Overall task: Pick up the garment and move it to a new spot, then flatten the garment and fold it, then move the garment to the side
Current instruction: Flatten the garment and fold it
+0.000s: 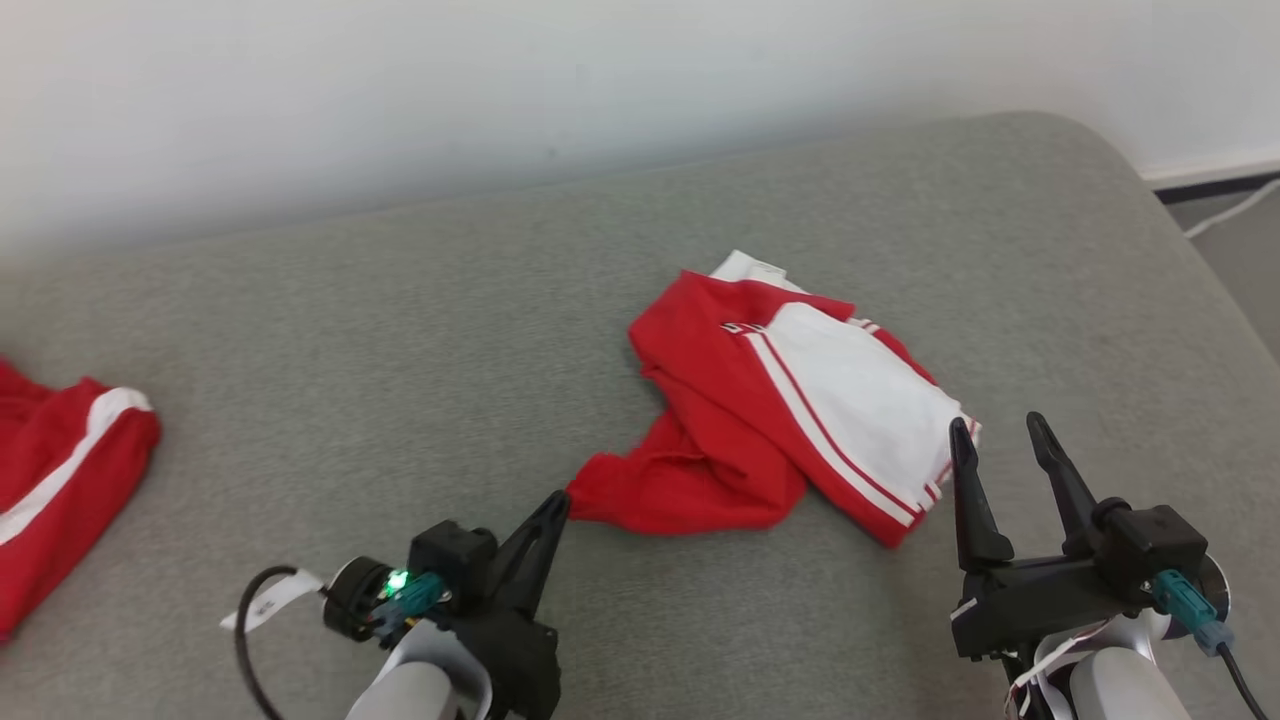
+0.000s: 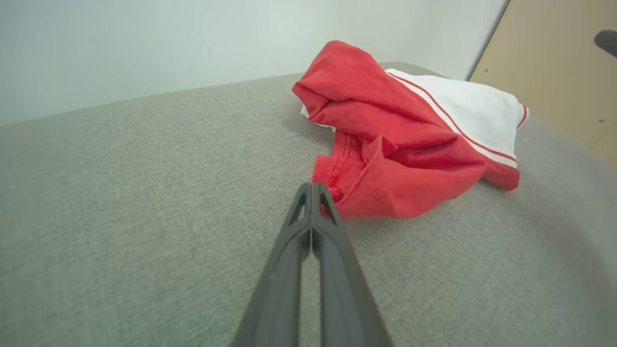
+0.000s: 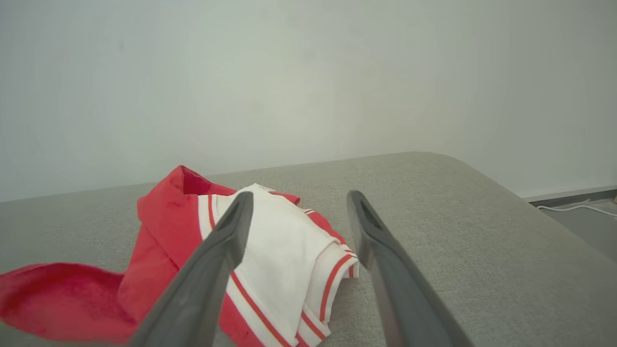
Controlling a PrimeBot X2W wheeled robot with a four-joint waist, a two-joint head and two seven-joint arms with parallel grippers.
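Reaches low and forward with the left end effector, fingers pinched together on the red corner of the garment, bunched just beyond and right of its tips on the grey cushion. Holds the right end effector pointing forward, fingers spread apart, empty, tips just beside the garment's white striped edge. Leaves a second red cloth well off to the left of the left end effector.

Both tools low, fingers forward.
Left tool pinched closed, apparently on the garment corner; right tool spread wide.
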